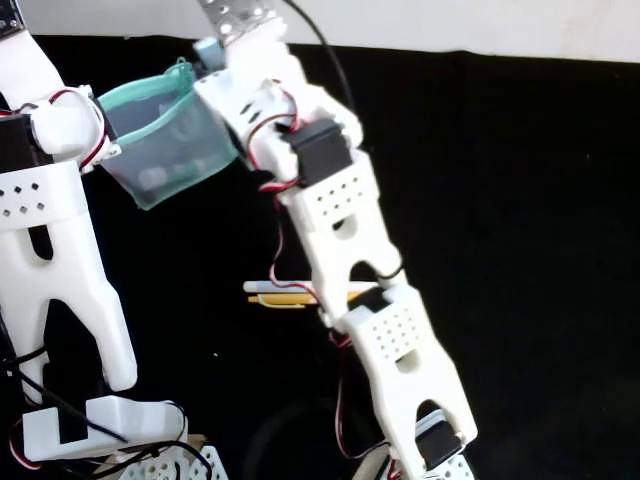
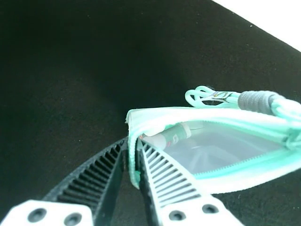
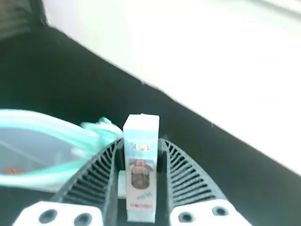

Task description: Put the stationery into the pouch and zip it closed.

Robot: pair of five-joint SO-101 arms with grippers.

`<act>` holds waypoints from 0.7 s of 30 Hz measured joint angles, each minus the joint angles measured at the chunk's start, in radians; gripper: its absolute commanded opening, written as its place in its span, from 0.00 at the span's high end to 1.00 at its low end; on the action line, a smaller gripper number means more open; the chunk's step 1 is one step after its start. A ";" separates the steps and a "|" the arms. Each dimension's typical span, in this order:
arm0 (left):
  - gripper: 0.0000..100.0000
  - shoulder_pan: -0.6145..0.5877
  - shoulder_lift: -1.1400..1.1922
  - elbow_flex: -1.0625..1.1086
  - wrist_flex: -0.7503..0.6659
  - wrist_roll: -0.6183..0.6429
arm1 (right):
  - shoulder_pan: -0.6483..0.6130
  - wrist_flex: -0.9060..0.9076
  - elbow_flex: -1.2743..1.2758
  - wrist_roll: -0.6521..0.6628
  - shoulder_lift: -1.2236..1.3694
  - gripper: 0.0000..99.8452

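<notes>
The teal see-through pouch [image 1: 165,135] hangs in the air at the back left, its mouth open. My left gripper [image 2: 133,141] is shut on the pouch's corner edge [image 2: 141,117]. A green-and-white item [image 2: 169,136] lies inside the pouch. The pouch's zip cord [image 2: 207,96] sticks out at the far end. My right gripper [image 3: 140,141] is shut on a small white eraser [image 3: 140,174] with a printed sleeve. It is held just beside the pouch's rim [image 3: 42,122] near the cord. Pens [image 1: 285,293] lie on the black table, partly hidden behind my right arm.
The black table cloth [image 1: 500,250] spreads wide to the right of my right arm [image 1: 350,220]. A white wall strip [image 1: 480,25] runs along the back edge. My left arm's base [image 1: 60,300] stands at the near left.
</notes>
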 measured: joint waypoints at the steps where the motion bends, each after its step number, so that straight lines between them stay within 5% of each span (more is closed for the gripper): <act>1: 0.99 0.000 0.000 0.000 0.000 0.000 | -0.008 -0.012 0.000 0.000 -0.006 0.99; 21: 0.99 0.002 -0.002 0.069 -0.040 -0.003 | -0.150 -0.066 0.000 0.000 -0.086 0.99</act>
